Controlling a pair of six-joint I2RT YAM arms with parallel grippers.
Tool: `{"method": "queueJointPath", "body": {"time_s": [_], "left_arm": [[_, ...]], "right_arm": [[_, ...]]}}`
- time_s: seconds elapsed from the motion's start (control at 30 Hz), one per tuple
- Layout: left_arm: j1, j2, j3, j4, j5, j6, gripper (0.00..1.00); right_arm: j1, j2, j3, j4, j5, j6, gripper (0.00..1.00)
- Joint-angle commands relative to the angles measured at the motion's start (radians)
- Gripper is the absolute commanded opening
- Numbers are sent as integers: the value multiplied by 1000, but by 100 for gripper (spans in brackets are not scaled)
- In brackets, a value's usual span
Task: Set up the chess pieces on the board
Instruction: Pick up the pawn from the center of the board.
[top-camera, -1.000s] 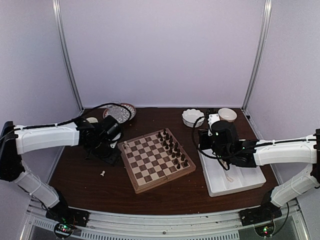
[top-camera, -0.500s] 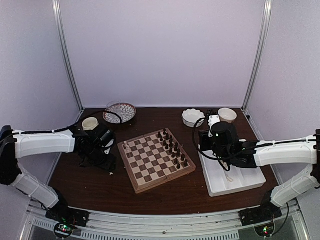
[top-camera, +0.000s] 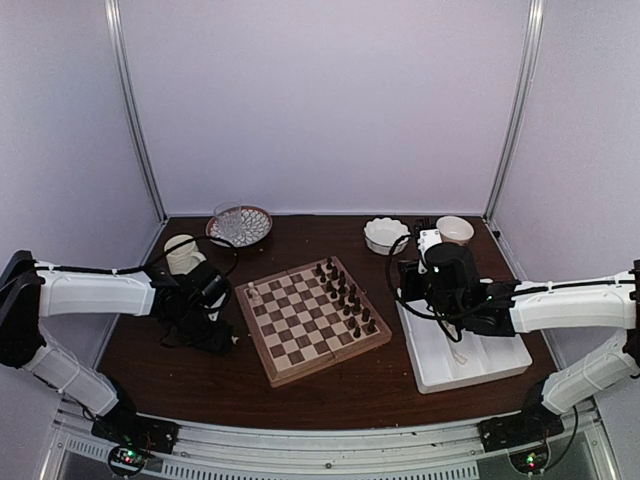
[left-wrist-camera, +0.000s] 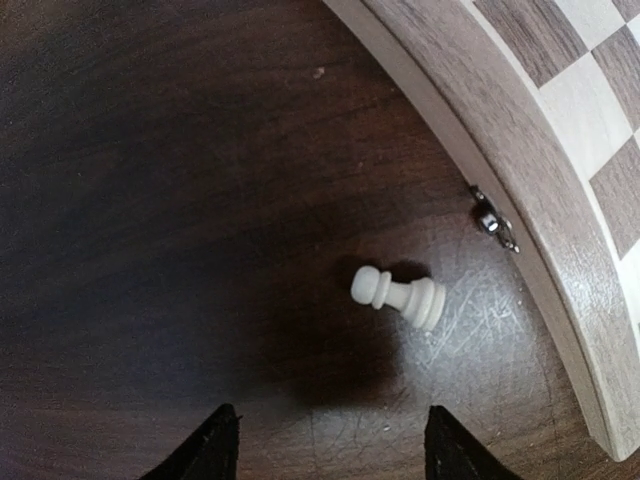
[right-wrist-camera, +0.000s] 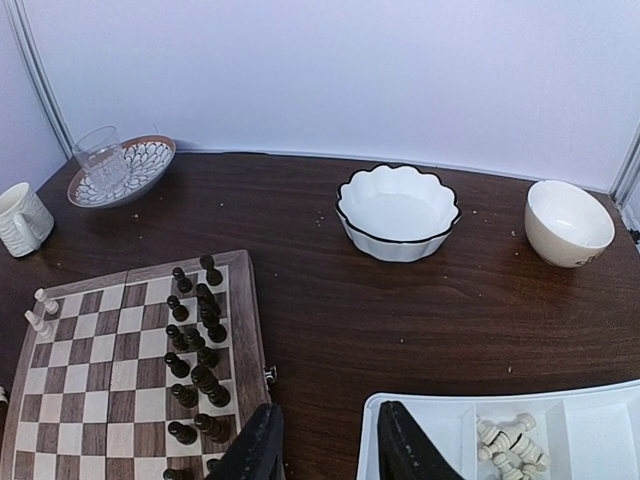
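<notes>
1. Wooden chessboard (top-camera: 300, 335) in light and dark checks sits angled on a dark brown table (top-camera: 200, 385) between the two arms.
2. Just left of the board's tan rim, a cream-white pawn (left-wrist-camera: 398, 297) lies on its side on the table, near a small metal clasp (left-wrist-camera: 495, 216) on that rim.
3. The left gripper (left-wrist-camera: 330, 455) hangs over the fallen pawn, its fingers spread apart with nothing between them.
4. Two cream-white pieces (right-wrist-camera: 40, 308) stand at the board's left corner, while dark brown pieces (right-wrist-camera: 195, 350) fill two rows along the opposite side.
5. Right of the board, further cream-white pieces (right-wrist-camera: 510, 440) lie heaped in one compartment of a white tray (right-wrist-camera: 600, 440).
6. The right gripper (right-wrist-camera: 325, 450) hovers between board and tray, at the tray's left edge, fingers parted and gripping nothing.
7. Behind the board stand a scalloped white bowl (right-wrist-camera: 398, 212) and a cream bowl (right-wrist-camera: 567, 222) to the right. To the left are a glass (right-wrist-camera: 100, 153) on a patterned plate (right-wrist-camera: 145, 160) and a ribbed mug (right-wrist-camera: 20, 218).
</notes>
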Motion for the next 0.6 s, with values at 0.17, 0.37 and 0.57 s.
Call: {"method": "queueJointPath", "body": {"time_s": [0.17, 0.37, 0.57], "left_arm": [[-4, 40, -3, 102, 12, -52, 61], [-46, 121, 45, 102, -58, -163, 59], [-57, 123, 60, 117, -127, -192, 58]], "right_arm": [[-6, 2, 6, -4, -3, -2, 35], [-6, -1, 7, -8, -3, 0, 35], [-6, -8, 5, -10, -5, 0, 35]]}}
